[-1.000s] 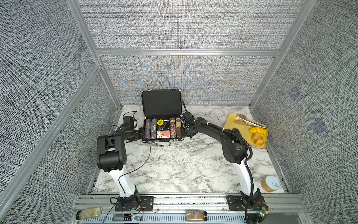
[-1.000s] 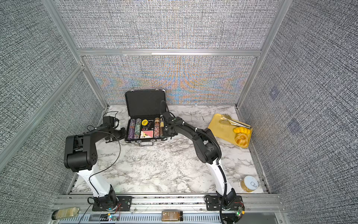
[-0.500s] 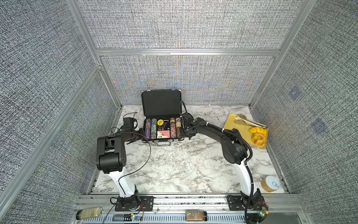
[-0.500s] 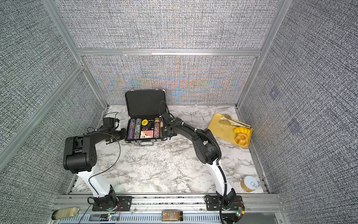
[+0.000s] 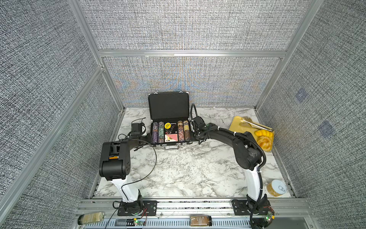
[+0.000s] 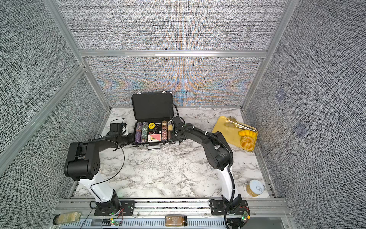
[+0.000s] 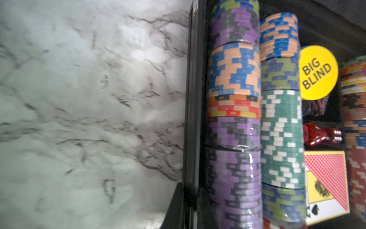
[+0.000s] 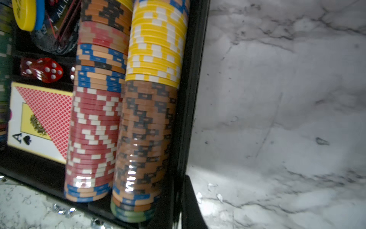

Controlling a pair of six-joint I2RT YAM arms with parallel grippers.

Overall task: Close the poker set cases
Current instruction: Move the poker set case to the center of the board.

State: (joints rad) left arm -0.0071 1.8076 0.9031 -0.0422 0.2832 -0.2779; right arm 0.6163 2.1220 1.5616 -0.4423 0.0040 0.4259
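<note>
The worktop (image 5: 188, 168) is a smooth white slab with a grey-veined marble pattern. The enclosure consists of grey woven fabric panels (image 5: 188, 29) set in aluminium framing (image 5: 190, 54). The poker set case (image 5: 168, 107) lies between the two grippers, its lid upright and black foam lining exposed. Rows of striped chips (image 5: 158, 132) fill the base. The left gripper (image 5: 148, 136) and the right gripper (image 5: 193, 134) each sit against an end wall of the base, nearly closed. Both pinch the wall.
</note>
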